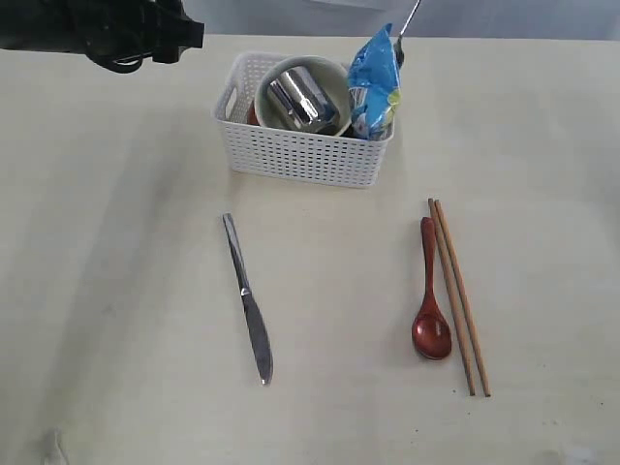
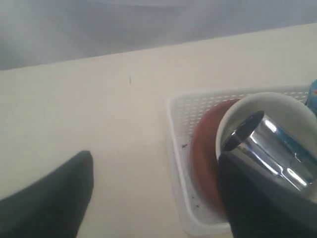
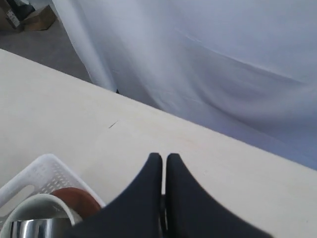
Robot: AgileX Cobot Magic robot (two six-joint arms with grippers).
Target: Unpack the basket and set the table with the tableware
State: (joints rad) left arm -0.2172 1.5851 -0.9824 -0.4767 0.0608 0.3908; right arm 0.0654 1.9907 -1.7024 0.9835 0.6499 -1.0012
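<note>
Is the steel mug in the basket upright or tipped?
Tipped. The mug lies tilted over inside the bowl, which sits in the basket; the left wrist view shows its mouth facing sideways.

exterior view: the left arm (image 1: pixel 97 29) is cut off by the top and left picture edges. near the far edge of the table (image 1: pixel 116 291), the steel utensil (image 1: pixel 406 26) runs out of the top edge; its lower end is hidden behind the snack bag (image 1: pixel 373 82). left wrist view: the left gripper (image 2: pixel 157 163) is blurred, and one finger (image 2: pixel 262 203) covers part of the mug (image 2: pixel 270 141). the bowl (image 2: pixel 290 110) hides most of the small plate (image 2: pixel 202 153). right wrist view: whether the right gripper (image 3: pixel 164 156) pinches anything cannot be told.
</note>
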